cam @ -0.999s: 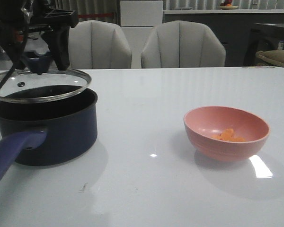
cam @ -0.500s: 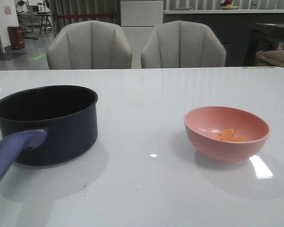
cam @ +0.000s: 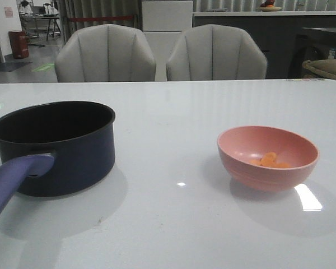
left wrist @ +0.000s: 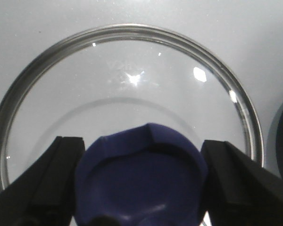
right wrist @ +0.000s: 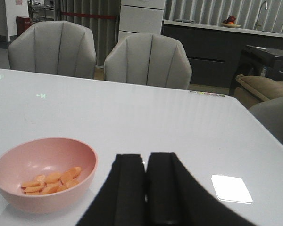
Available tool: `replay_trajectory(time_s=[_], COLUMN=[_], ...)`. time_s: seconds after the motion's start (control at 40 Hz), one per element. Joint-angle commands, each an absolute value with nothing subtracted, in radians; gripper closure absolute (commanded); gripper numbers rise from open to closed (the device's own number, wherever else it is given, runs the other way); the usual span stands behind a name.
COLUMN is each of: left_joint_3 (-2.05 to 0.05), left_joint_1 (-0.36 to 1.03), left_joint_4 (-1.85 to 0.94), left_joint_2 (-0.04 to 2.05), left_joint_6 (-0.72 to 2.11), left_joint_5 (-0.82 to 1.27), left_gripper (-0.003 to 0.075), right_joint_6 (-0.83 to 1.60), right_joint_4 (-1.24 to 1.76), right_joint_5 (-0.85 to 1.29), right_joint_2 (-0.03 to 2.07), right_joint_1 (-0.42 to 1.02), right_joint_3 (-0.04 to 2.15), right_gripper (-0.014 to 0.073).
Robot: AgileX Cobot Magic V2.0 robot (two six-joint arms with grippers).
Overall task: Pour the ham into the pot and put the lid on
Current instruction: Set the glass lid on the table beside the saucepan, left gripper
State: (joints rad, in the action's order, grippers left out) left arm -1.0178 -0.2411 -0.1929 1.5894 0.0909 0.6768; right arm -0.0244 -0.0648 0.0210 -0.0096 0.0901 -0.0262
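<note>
Glass lid (left wrist: 132, 94) with its blue knob (left wrist: 141, 179) — clamped in my left pincer (left wrist: 141, 188), low over bare table (cam: 173, 224). Right pincer (right wrist: 145, 188) closed, empty. Pot (cam: 56, 145) at 9 o'clock, uncovered; ham (cam: 269, 161) still in pink bowl (cam: 267, 179) at 3 — pouring and covering both remain. Chairs (cam: 106, 53) beyond.
</note>
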Motion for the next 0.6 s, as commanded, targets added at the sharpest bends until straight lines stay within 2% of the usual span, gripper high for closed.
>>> replay_trajectory(time_s=[0.0,0.375,0.5,0.575], left_joint_3=[-1.023,-1.021,-1.023,-1.029], left_joint_1=[-0.235,-0.235,-0.235,-0.235], left_joint_4=[-0.210,-0.210,-0.210,-0.210], left_joint_2=[1.584,1.695,1.705,1.705], left_joint_6=[0.095,0.095,0.096,0.096], left_joint_5=[0.579,0.568,0.569,0.579], left_gripper=[0.0388,0.0376,0.0272,0.0174], right_joint_6=[-0.025,-0.025,-0.025,-0.025], right_joint_4=[-0.076,-0.076,-0.076,-0.076], right_joint_5=[-0.056,-0.056,-0.056,-0.056], right_joint_2=[-0.031,-0.031,-0.031,-0.031], right_joint_1=[0.086,0.086,0.086,0.086], right_joint_3=[-0.022,-0.022,-0.022,-0.022], right_gripper=[0.0454,0.0454,0.0454,0.0454])
